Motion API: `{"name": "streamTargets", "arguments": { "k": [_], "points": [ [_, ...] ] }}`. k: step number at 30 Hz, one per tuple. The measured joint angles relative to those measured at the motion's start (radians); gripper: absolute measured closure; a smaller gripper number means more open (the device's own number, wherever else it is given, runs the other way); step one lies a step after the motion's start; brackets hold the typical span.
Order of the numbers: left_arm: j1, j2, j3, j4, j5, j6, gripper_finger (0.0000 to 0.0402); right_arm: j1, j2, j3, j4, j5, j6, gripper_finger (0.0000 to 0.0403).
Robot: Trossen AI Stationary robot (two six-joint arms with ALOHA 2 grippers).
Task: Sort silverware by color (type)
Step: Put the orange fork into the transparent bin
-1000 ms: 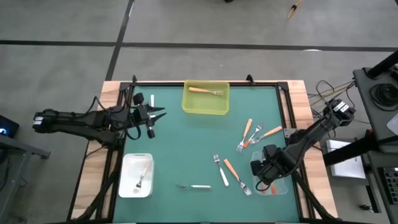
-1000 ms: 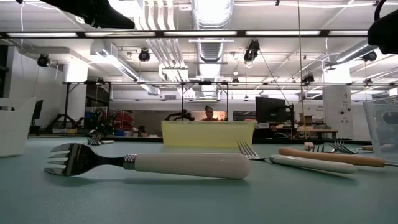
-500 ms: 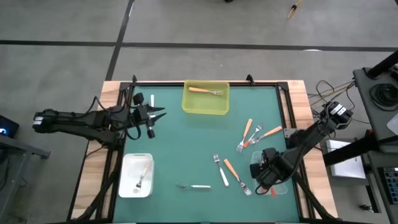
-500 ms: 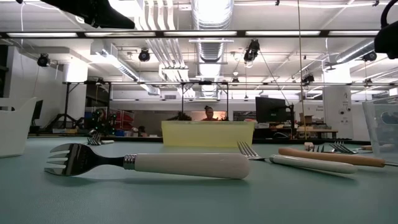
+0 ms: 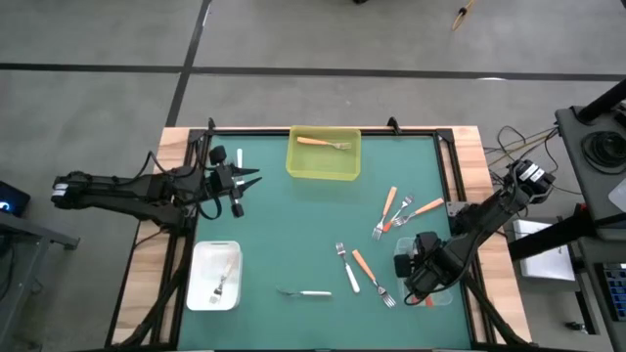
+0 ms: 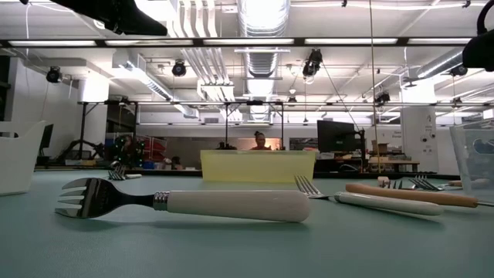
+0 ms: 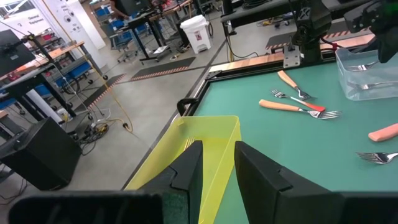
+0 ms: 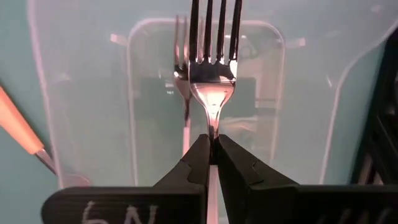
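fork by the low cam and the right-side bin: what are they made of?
Fork: tines look like polished metal, mirror glints; handle glossy white, probably plastic. Bin: clear, likely plastic; green mat shows through. Right gripper is shut on another fork above it.

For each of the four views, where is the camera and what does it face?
High: overhead, facing down; both arms, left gripper, right gripper.
Low: table height, facing the room; white-handled metal fork nearest.
Left wrist: behind its fingers, facing the yellow plastic bin.
Right wrist: above the clear plastic bin, gripping a fork.
The yellow bin shows in high, low and left wrist views.
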Motion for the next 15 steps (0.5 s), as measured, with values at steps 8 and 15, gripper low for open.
{"name": "streamTargets", "arguments": {
  "k": [8, 15],
  "points": [
    [0.000, 0.000, 0.000, 0.000, 0.000, 0.000, 0.0326, 0.000, -0.001, 0.002, -0.027, 0.008, 0.003, 0.0392],
    [0.000, 0.000, 0.000, 0.000, 0.000, 0.000, 0.0326, 0.000, 0.000, 0.003, -0.051, 0.009, 0.004, 0.0392]
  ]
}}
